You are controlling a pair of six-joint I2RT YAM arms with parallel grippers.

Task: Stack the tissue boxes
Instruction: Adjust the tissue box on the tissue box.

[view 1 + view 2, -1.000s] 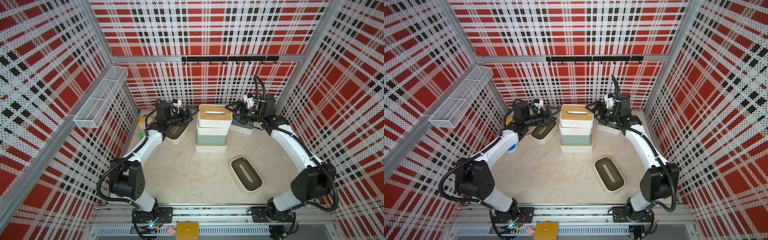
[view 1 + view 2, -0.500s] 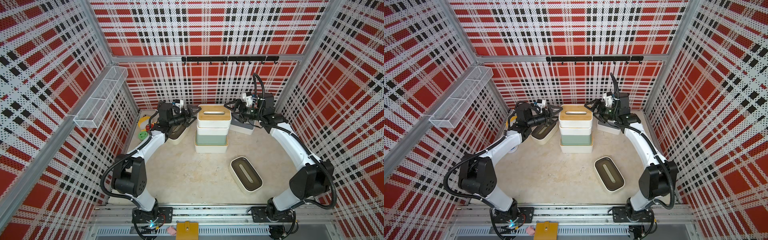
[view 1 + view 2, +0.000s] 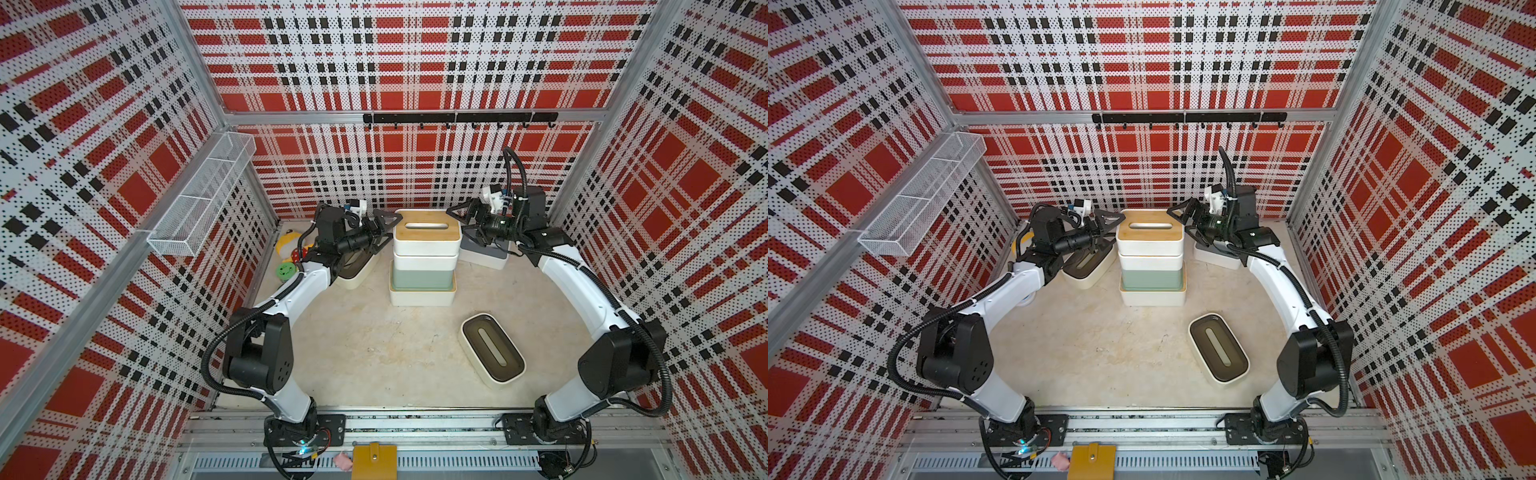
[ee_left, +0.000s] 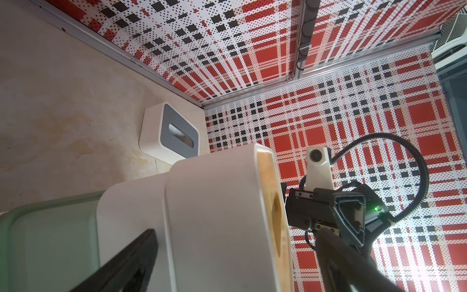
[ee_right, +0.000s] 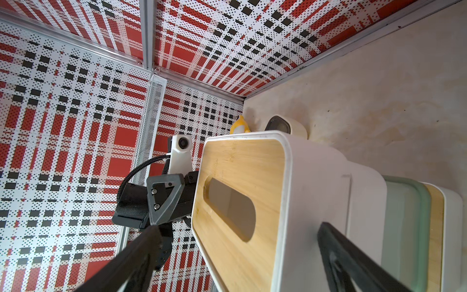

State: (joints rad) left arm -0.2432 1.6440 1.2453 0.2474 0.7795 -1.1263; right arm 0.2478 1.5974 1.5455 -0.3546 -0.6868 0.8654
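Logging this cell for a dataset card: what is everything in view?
stacked tissue boxes: four, three white, one mint-green, centre
olive-lid tissue box: one, white, near side
dark-lid tissue box: one, white, left of stack
grey-lid tissue box: one, white, right of stack
plush toy: one, yellow-red, far left corner
disc: one, green, beside plush toy
wire basket: one, white, left wall
hook rail: one, black, back wall
left gripper: one, black, open by top box
right gripper: one, black, open opposite

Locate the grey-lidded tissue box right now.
In both top views the grey-lidded box sits on the table at the back, on the robot's right of the stack, partly hidden by the right gripper.
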